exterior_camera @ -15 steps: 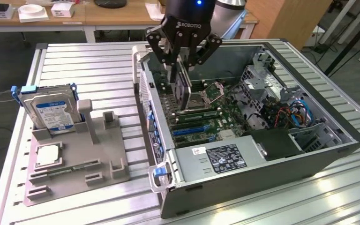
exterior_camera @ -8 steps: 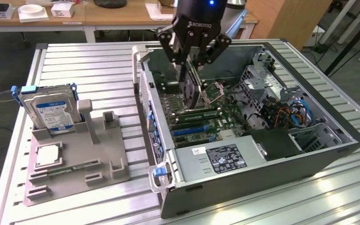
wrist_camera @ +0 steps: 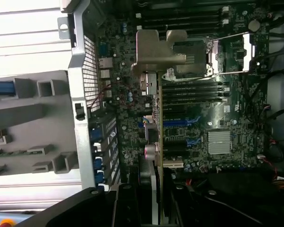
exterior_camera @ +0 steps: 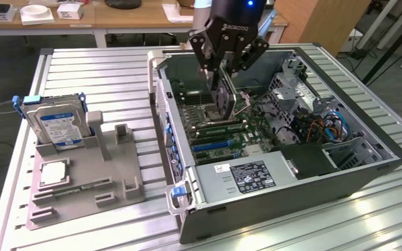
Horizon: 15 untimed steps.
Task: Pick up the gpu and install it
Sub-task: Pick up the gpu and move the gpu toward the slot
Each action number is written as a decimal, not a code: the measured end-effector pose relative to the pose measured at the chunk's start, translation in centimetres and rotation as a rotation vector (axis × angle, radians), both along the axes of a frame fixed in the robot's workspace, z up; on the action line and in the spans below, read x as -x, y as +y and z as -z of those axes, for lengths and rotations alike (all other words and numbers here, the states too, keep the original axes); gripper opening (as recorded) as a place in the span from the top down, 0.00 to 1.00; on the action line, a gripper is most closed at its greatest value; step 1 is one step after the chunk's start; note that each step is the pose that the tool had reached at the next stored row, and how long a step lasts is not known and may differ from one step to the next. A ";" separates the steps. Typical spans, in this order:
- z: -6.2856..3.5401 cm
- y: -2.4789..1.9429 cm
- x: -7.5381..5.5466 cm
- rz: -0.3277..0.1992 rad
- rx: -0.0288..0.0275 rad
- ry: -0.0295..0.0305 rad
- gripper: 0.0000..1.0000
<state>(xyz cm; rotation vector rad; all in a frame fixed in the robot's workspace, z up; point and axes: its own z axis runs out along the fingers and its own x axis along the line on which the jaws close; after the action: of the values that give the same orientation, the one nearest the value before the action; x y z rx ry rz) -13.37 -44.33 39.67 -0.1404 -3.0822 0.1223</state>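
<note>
One robot arm's claw (exterior_camera: 223, 73) gripped the gpu (exterior_camera: 223, 99) on edge, its fingers (exterior_camera: 241, 58) pressed against the card's two faces, inside the open computer case (exterior_camera: 278, 172). The card hung over the motherboard (exterior_camera: 219, 137) toward the far side of the case, above the processor socket and memory slots; whether its lower end touched the board could not be told. From the wrist, the gpu (wrist_camera: 155, 142) ran edge-on away from the claw (wrist_camera: 151, 201), its silver bracket (wrist_camera: 158, 49) at the end farthest from the fingers. At the exterior view's left, well apart from the case, a hard drive (exterior_camera: 56, 123) stood upright in a grey holder (exterior_camera: 82, 180) on the slatted metal surface (exterior_camera: 96, 68).
</note>
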 end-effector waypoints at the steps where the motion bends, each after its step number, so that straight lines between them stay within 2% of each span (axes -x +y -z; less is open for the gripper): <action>1: -0.01 0.04 -0.3 0.000 0.0000 0.0001 0.71; 4: -0.01 0.20 -0.9 0.000 -0.0001 -0.0010 0.71; 6: -0.01 0.41 -1.2 0.000 0.0000 -0.0050 0.71; 11: -0.01 1.22 -2.1 0.000 0.0000 -0.0255 0.71; 15: -0.01 2.08 -2.6 0.000 0.0001 -0.0428 0.71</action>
<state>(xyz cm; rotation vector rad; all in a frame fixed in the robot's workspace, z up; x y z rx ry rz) -10.75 -42.25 39.68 -0.1451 -3.1249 0.1211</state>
